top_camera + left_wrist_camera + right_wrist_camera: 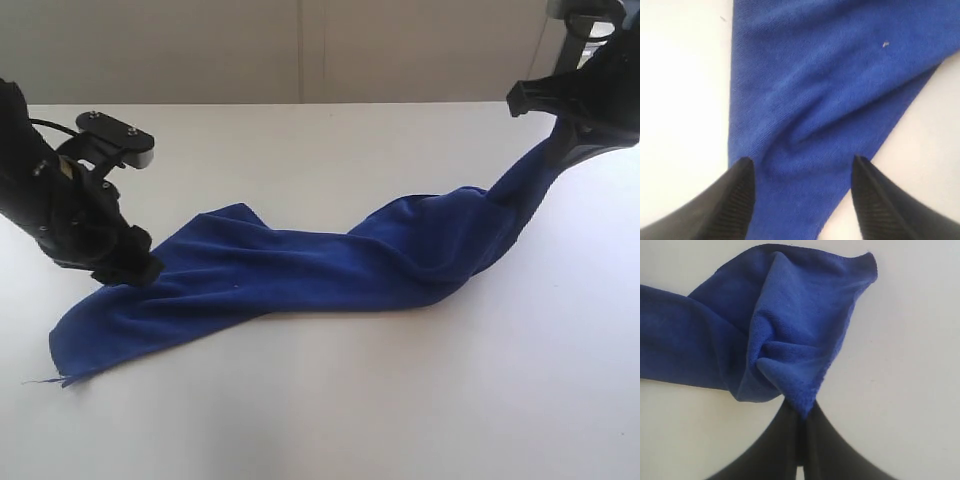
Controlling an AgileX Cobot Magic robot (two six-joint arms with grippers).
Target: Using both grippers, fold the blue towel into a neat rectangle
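We saw the left gripper (128,262) near the left edge of the table (350,410), its jaws spread wide over one end of the blue towel (300,275). The towel stretched across the table, rising towards the far right corner, where the right gripper (568,138) pinched its bunched end tight.

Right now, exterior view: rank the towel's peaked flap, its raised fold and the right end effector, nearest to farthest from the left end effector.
From the left end effector:
1. Peaked flap of the blue towel, just to its right.
2. Raised fold, right of centre.
3. Right end effector, far right, shut on the towel's lifted end.
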